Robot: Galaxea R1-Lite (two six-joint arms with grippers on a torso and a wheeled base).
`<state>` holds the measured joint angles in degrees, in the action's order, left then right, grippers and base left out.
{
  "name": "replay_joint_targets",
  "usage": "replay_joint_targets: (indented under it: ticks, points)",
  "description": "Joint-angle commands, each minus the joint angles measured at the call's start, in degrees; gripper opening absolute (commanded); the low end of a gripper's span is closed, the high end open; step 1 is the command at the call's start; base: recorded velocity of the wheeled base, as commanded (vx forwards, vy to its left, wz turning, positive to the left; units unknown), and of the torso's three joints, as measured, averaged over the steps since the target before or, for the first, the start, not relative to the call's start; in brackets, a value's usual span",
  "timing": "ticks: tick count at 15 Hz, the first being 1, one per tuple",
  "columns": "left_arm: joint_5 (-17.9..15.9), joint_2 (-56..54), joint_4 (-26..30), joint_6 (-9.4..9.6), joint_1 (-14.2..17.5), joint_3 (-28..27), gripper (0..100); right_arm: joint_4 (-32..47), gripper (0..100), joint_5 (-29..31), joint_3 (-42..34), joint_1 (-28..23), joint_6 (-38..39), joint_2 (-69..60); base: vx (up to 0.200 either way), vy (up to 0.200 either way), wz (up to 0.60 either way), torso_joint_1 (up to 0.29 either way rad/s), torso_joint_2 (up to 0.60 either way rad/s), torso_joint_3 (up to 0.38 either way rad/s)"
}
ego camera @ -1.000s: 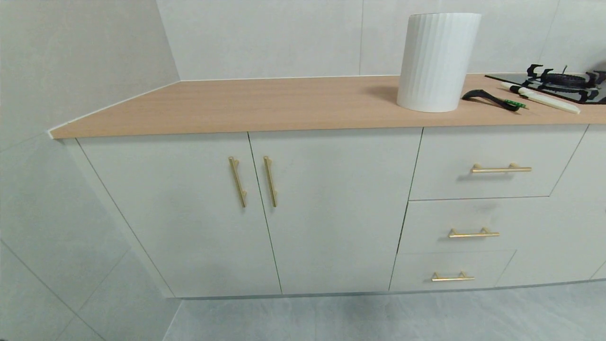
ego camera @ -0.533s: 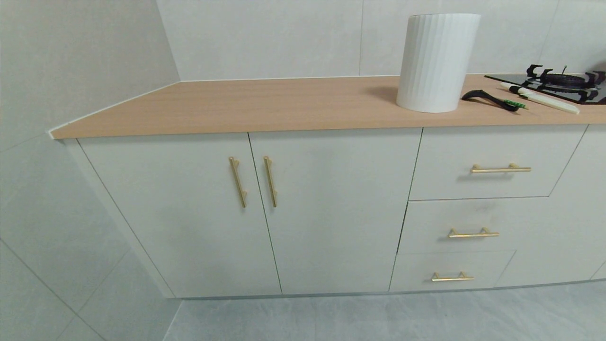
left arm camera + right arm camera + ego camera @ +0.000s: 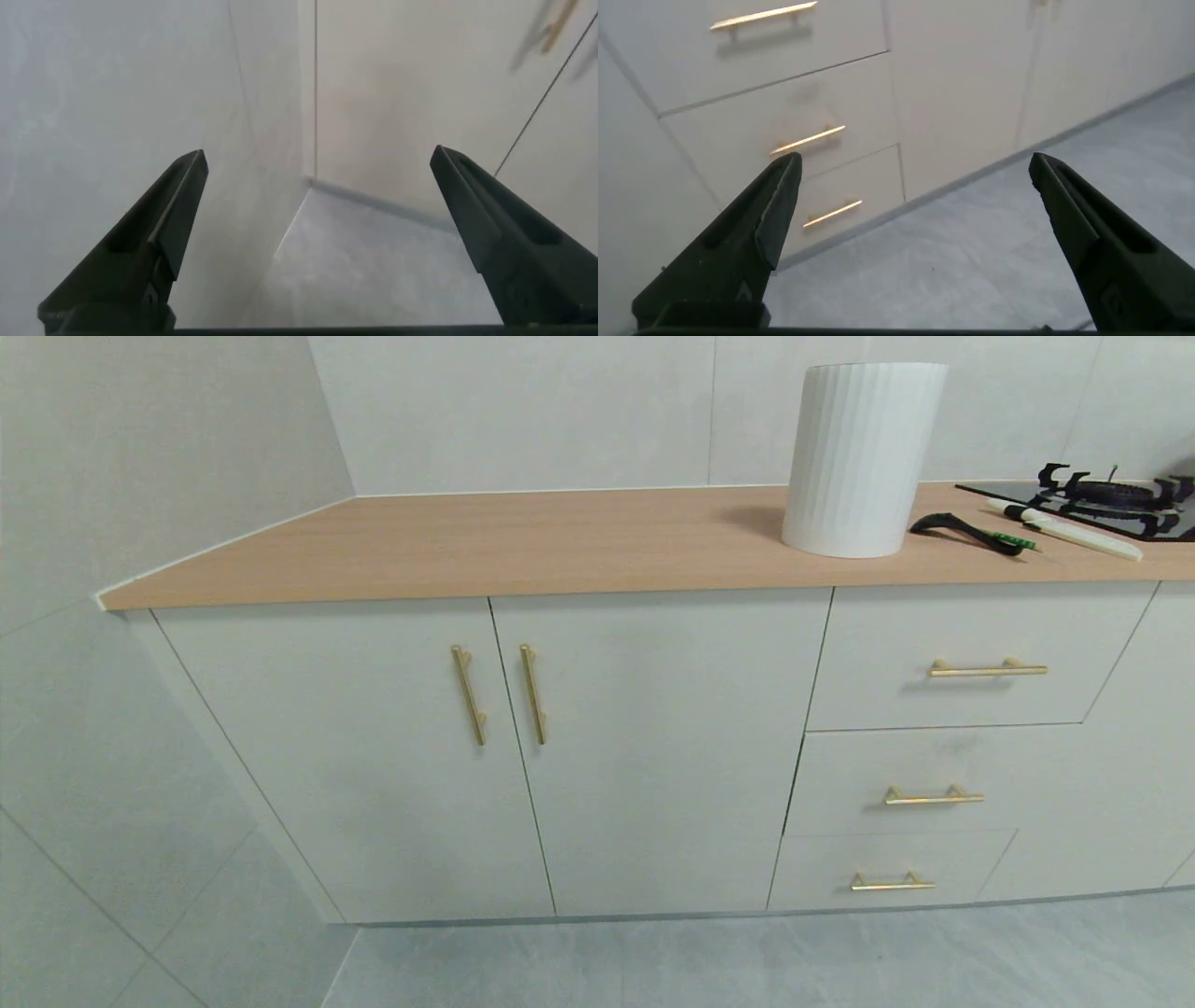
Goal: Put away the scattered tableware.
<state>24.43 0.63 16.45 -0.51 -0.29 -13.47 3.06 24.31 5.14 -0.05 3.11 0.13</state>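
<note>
Two tools hang wide open and empty: the left tool (image 3: pixel 318 161) above the floor corner, the right tool (image 3: pixel 915 168) facing the drawers (image 3: pixel 799 140). The black spoon (image 3: pixel 966 532) and white knife (image 3: pixel 1064 530) lie on the table (image 3: pixel 513 537), well above both tools, beside a ribbed canister (image 3: pixel 864 457). Nothing on the table has shifted in the last second, so retrieval has probably not begun.

The left gripper (image 3: pixel 318 157) has its jaws spread wide, with its two dark, tapering fingers (image 3: pixel 159 233) well apart and narrowing to thin tips. The right gripper (image 3: pixel 915 161) is in the same pose, with jaws spread wide and dark fingers (image 3: pixel 1092 243) well apart. Both point forward, nearly level.
</note>
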Motion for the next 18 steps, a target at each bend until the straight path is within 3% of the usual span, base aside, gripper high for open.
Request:
replay_joint_targets:
  ticks: [1, 2, 3, 5, 6, 7, 9, 10, 13, 16, 18]
  points:
    - [-5.09, -0.63, -8.97, 2.97, 0.2, 6.18, 100, -6.58, 100, -6.03, -5.14, -0.04, -1.61, -0.13, 0.0, 0.0, 0.0, 0.0, 0.0, 0.0]
    - [-8.35, -0.63, -14.6, 5.17, 0.2, 9.52, 100, -5.87, 100, -10.25, -5.14, -0.04, -1.61, -0.13, 0.0, 0.0, 0.0, 0.0, 0.0, 0.0]
    - [-12.48, -0.63, -18.12, 5.79, 0.2, 12.06, 100, -5.87, 100, -13.23, -5.14, -0.04, -1.61, -0.13, 0.0, 0.0, 0.0, 0.0, 0.0, 0.0]
    - [-22.41, -0.63, -18.29, 4.29, 0.2, 12.42, 100, -5.96, 100, -19.65, -5.14, -0.04, -1.79, -0.13, 0.0, 0.0, 0.0, 0.0, 0.0, 0.0]
    - [-23.64, -0.63, -18.29, 3.68, 0.2, 12.42, 100, -5.87, 100, -21.58, -5.14, -0.04, -2.05, -0.13, 0.0, 0.0, 0.0, 0.0, 0.0, 0.0]
    - [-23.29, -0.63, -18.82, 3.94, 0.2, 12.59, 100, -5.96, 100, -22.02, -5.14, -0.04, -2.93, -0.13, 0.0, 0.0, 0.0, 0.0, 0.0, 0.0]
    - [-19.51, -0.63, -18.91, 4.03, 0.2, 12.68, 100, -5.96, 100, -21.76, -5.14, -0.04, -4.95, -0.13, 0.0, 0.0, 0.0, 0.0, 0.0, 0.0]
    - [-19.51, -0.63, -18.99, 4.03, 0.2, 12.68, 100, -2.36, 100, -21.93, -5.06, 0.05, -5.04, -0.05, 0.0, 0.0, 0.0, 0.0, 0.0, 0.0]
    - [-19.6, -0.63, -19.35, 4.38, 0.2, 12.77, 100, -3.24, 100, -22.02, -5.14, 0.05, -4.78, -0.13, 0.0, 0.0, 0.0, 0.0, 0.0, 0.0]
    - [-19.42, -0.63, -19.43, 7.02, 0.2, 12.77, 100, -3.24, 100, -21.93, -5.14, 0.05, -1.97, -0.13, 0.0, 0.0, 0.0, 0.0, 0.0, 0.0]
    - [-19.6, -0.63, -19.35, 6.75, 0.2, 12.77, 100, -3.24, 100, -21.93, -5.14, 0.05, -1.97, -0.13, 0.0, 0.0, 0.0, 0.0, 0.0, 0.0]
